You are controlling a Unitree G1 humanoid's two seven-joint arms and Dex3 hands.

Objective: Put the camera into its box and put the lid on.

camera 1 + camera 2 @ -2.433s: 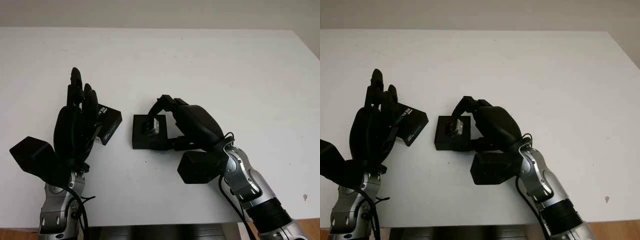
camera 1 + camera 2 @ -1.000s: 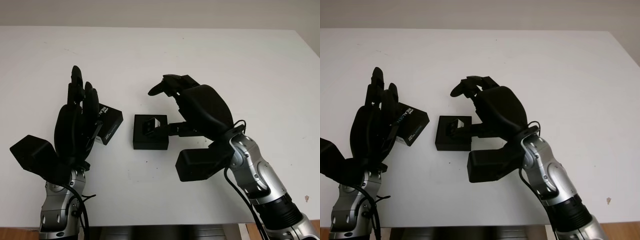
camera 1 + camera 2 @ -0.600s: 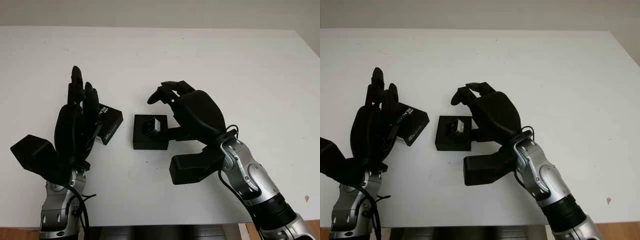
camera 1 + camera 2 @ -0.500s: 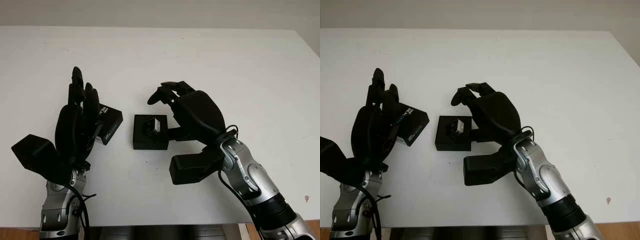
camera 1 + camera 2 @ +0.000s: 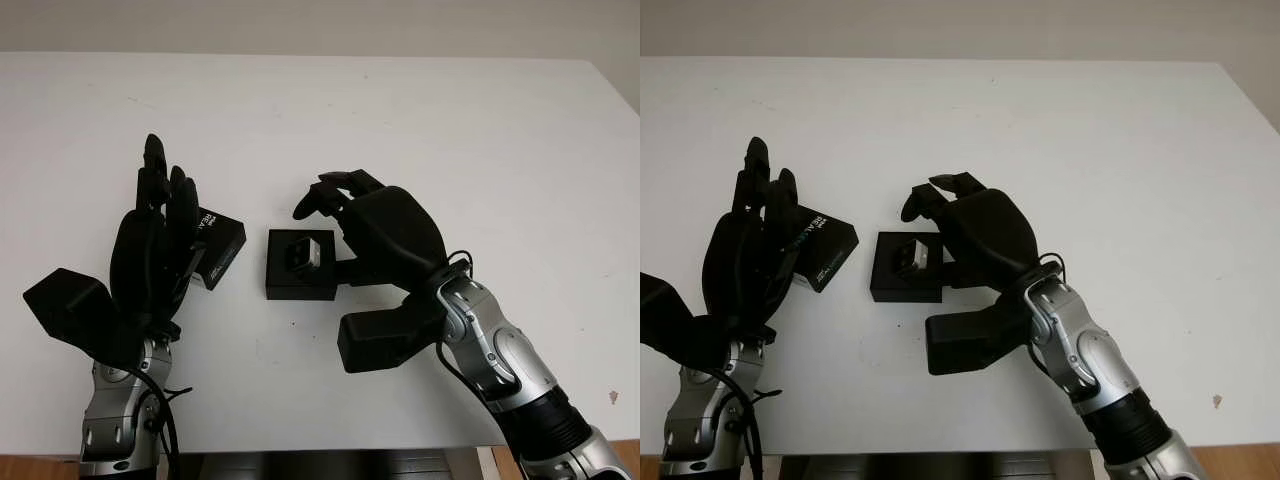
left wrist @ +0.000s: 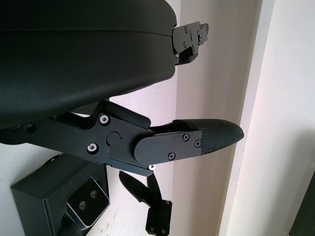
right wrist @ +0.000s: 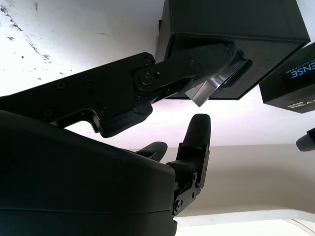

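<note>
Fingers (image 5: 325, 192) of the right hand (image 5: 385, 235) were seen curled above the far side of the box (image 5: 300, 264), nothing gripped; one lower finger reached along the box's right wall. The camera (image 5: 305, 252) was seated inside the open black box, near the middle of the table (image 5: 450, 130), toward its near edge. The left hand (image 5: 155, 250) was held open and empty near the table's left near corner. The lid (image 5: 220, 247), black with lettering, was found just beside that hand, left of the box and apart from it.
</note>
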